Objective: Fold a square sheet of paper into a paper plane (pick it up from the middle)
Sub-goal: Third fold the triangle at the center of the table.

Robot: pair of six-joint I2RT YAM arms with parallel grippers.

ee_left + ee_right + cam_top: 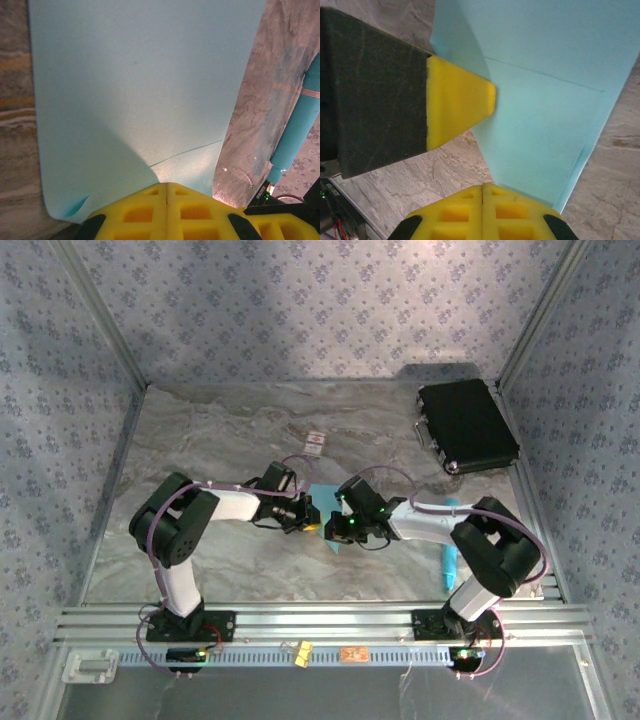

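The square sheet of paper (325,497) is light blue and lies at the table's middle between both grippers. It spreads wide in the left wrist view (140,90), with a fold line across its near part. My left gripper (167,185) is shut, its yellow tips set against the sheet's face; from above it sits left of the paper (308,515). My right gripper (484,186) is shut too, its tips at the near edge of the sheet (550,100); from above it sits right of the paper (343,527). The left fingers (457,107) touch the sheet's left edge. No paper shows between either pair of jaws.
A cyan pen-like stick (450,545) lies under the right arm and shows in the left wrist view (300,125). A black case (468,425) sits at the back right. A small white card (316,441) lies behind the grippers. Patterned walls enclose the marbled table (200,440).
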